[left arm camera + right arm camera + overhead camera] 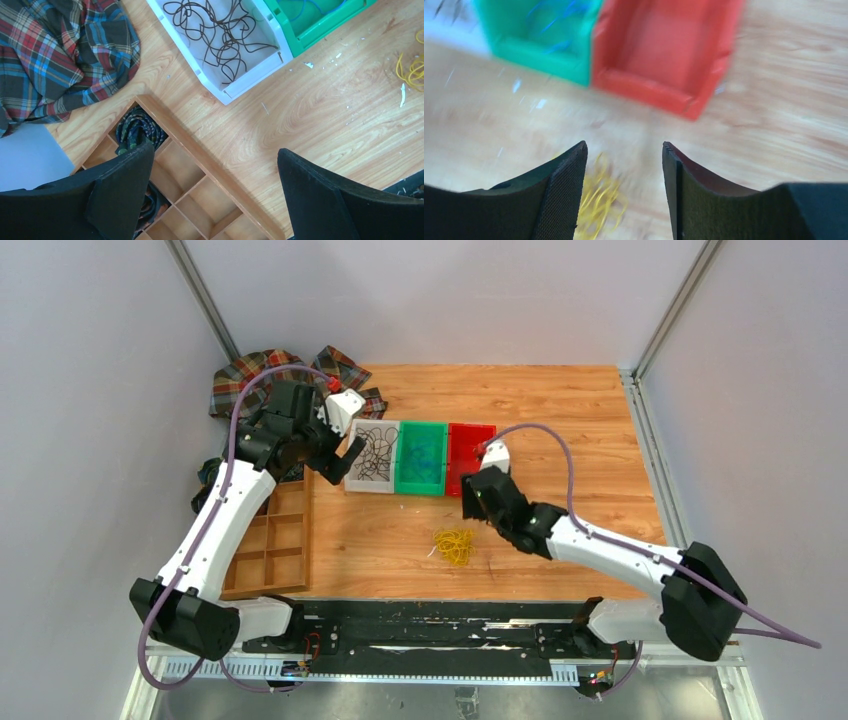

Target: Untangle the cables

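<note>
Right gripper (624, 145) & left gripper (215, 150) gape, empty. Black cables (220, 35), blue cables (422, 452) binned left of red bin (644, 90); yellow cables (454, 545) loose nr it.

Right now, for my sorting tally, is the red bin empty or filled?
Empty: the red bin shows only bare floor in the right wrist view.

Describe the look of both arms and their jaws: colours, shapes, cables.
Both arms match: the left arm and right arm have smooth white links between bulky black joint housings. A thin purple hose loops freely along each arm. The jaws are matte black tapering wedges; the right pair's inner faces show a fine grid texture. No markings are legible.
</note>
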Controlling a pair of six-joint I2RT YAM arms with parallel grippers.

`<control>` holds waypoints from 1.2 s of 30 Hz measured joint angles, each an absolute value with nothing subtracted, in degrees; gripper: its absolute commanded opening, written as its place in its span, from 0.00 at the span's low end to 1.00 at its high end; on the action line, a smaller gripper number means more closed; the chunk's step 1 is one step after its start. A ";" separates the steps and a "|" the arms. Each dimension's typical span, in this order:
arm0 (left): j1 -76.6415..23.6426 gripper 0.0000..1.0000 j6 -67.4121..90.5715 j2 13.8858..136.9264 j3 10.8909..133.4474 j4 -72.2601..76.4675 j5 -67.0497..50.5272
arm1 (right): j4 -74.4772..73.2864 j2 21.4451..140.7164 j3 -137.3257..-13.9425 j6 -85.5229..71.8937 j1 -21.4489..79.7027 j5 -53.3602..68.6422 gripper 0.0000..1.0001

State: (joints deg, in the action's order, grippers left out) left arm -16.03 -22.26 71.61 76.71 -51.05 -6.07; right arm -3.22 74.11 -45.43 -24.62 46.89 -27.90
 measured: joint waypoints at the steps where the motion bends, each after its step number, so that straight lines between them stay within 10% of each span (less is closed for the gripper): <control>1: -16.03 0.98 -22.41 71.61 76.71 -51.27 -6.24 | -2.24 72.82 -43.75 -23.22 48.69 -25.45 0.54; 8: -16.03 0.98 -23.68 71.55 76.73 -53.34 -8.05 | 4.86 72.53 -33.39 -15.70 53.12 -6.24 0.49; 20: -16.03 0.98 -25.36 68.29 76.77 -55.86 -12.25 | 9.50 79.37 -34.89 -12.69 53.30 4.49 0.01; 36: -16.03 0.98 -26.37 67.55 74.26 -56.21 -18.79 | 14.31 75.33 -39.64 -18.70 54.04 3.22 0.01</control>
State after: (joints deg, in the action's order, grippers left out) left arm -16.03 -26.37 67.55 74.26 -56.21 -18.79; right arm 14.31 75.33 -39.64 -18.70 54.04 3.22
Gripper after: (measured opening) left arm 0.980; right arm 0.026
